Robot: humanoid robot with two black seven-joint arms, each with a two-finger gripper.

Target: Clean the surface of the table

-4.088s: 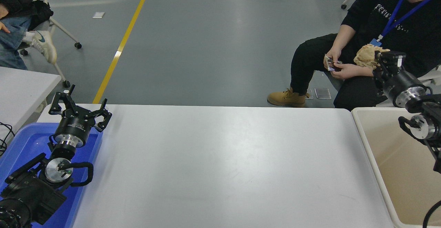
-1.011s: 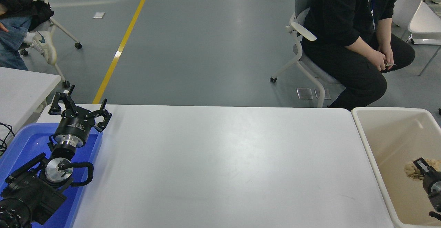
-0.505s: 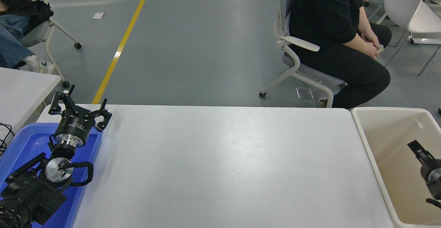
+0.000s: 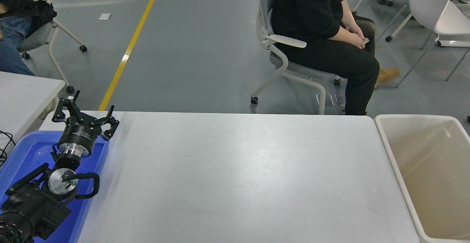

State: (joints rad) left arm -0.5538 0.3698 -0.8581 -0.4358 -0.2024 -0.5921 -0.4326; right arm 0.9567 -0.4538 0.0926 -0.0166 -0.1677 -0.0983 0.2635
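The table surface [image 4: 235, 173] is a wide plain white tabletop with rounded corners, filling the middle of the head view with nothing lying on it. My left gripper [image 4: 84, 116] is parked at the lower left over a blue tray [image 4: 25, 151], its fingers spread open and holding nothing. My right arm and its gripper are out of view.
A beige plastic bin [image 4: 422, 162] stands against the table's right end, nothing showing inside it. A smaller white tabletop [image 4: 22, 96] shows partly at the left. A person in black sits on a grey chair [image 4: 279, 66] beyond the far edge; another sits at top left.
My right gripper, which was down inside the beige bin, has withdrawn out of the picture. The crumpled brown paper seen in the bin earlier no longer shows. The seated person rolled left.
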